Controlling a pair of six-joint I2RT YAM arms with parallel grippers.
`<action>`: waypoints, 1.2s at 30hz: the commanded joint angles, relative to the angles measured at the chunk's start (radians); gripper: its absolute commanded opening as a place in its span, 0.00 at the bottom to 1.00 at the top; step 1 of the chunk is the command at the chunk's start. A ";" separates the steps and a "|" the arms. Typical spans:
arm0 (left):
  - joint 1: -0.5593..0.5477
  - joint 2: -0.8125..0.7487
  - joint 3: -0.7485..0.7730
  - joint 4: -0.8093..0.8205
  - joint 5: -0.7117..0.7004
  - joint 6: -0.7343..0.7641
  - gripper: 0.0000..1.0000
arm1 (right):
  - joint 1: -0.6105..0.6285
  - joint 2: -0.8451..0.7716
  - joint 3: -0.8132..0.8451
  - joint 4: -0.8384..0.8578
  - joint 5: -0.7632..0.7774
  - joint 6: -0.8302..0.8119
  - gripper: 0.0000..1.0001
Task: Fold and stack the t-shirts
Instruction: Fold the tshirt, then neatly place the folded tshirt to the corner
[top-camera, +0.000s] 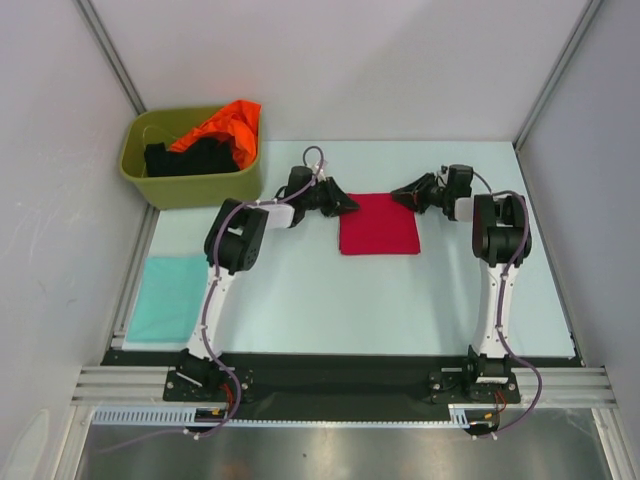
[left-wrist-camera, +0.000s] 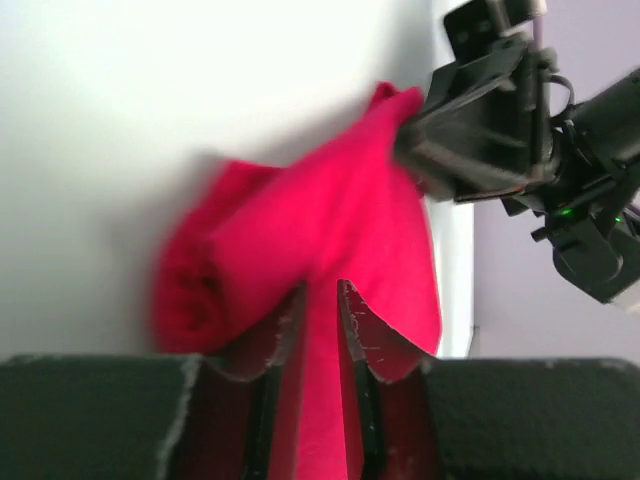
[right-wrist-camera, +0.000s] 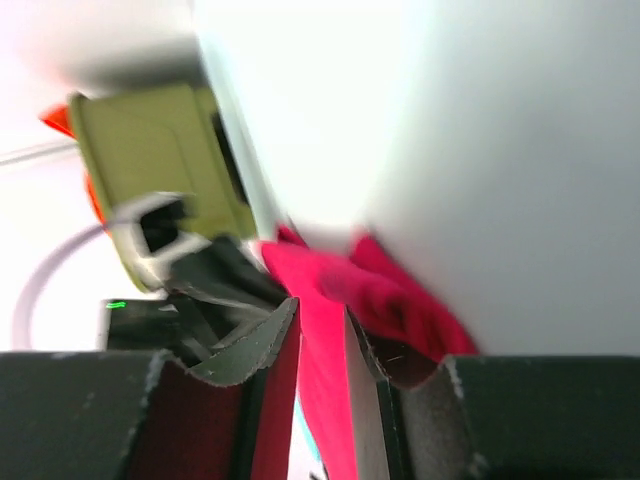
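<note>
crimson-red cloth t-shirt (top-camera: 378, 226), folded square on table (top-camera: 400, 300); left gripper (top-camera: 344, 205), right gripper (top-camera: 402, 193) jaws each clamp far corner, judged to tension edge evenly.

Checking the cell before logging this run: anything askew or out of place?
The orange shirt is heaped inside the green tub with the black shirt. The red shirt lies square, far corners pinched by the left pincer and right pincer. Teal shirt folded flat, fine.
</note>
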 joint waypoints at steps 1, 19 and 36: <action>0.047 0.054 0.058 0.090 -0.035 -0.063 0.23 | -0.027 0.076 0.129 0.059 0.052 0.048 0.30; 0.104 -0.314 0.001 -0.355 -0.129 0.213 0.25 | -0.187 -0.146 0.315 -0.598 0.115 -0.401 0.42; 0.049 -1.335 -0.966 -0.452 -0.290 0.225 1.00 | 0.444 -0.830 0.007 -0.997 0.656 -0.856 0.56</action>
